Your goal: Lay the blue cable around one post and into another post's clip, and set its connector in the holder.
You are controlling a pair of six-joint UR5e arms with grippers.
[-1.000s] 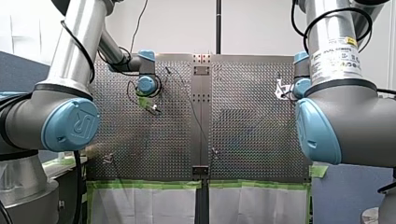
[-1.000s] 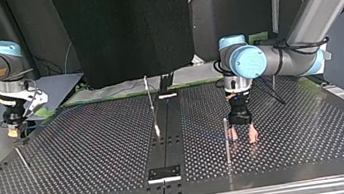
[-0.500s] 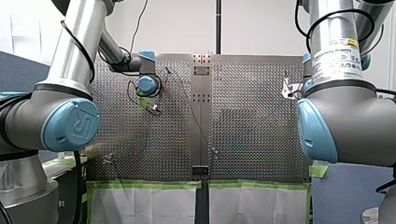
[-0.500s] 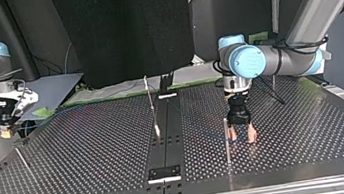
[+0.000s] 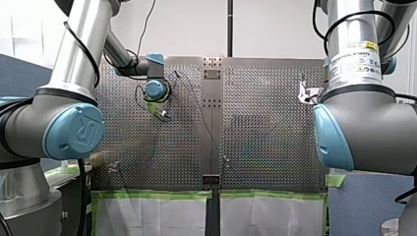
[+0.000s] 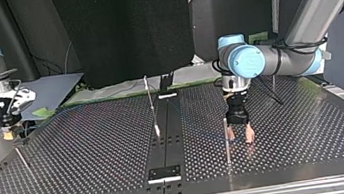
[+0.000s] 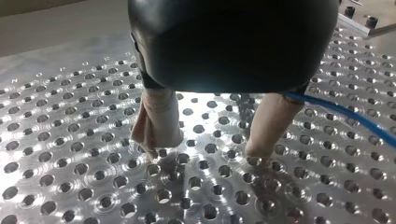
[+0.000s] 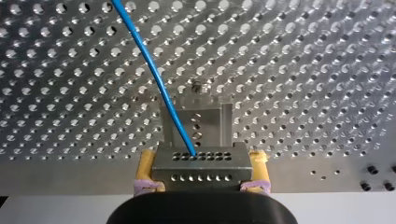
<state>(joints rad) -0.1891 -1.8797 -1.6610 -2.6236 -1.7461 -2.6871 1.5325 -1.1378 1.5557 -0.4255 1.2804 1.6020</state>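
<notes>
Here my right claw (image 8: 201, 175) pinches the connector (image 8: 201, 162) (blue cable (image 8: 154, 65) attached); my left claw (image 7: 206, 150) stands spread.

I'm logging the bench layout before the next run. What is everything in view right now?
perforated table: one, silvery metal, under both arms.
blue cable: one, blue, runs from the connector out across the table.
connector: one, grey metal with rows of holes, just short of the holder.
holder: one, grey metal bracket, on the table ahead of the connector.
posts: four, thin metal, in the top view right of centre, by the centre strip, at the left, and at the back right.
green tape: one strip, green, along the table's near edge in the front view.
left gripper: one, black with beige pads, open, tips near the table.
right gripper: one, yellow pads, shut on the connector.
</notes>
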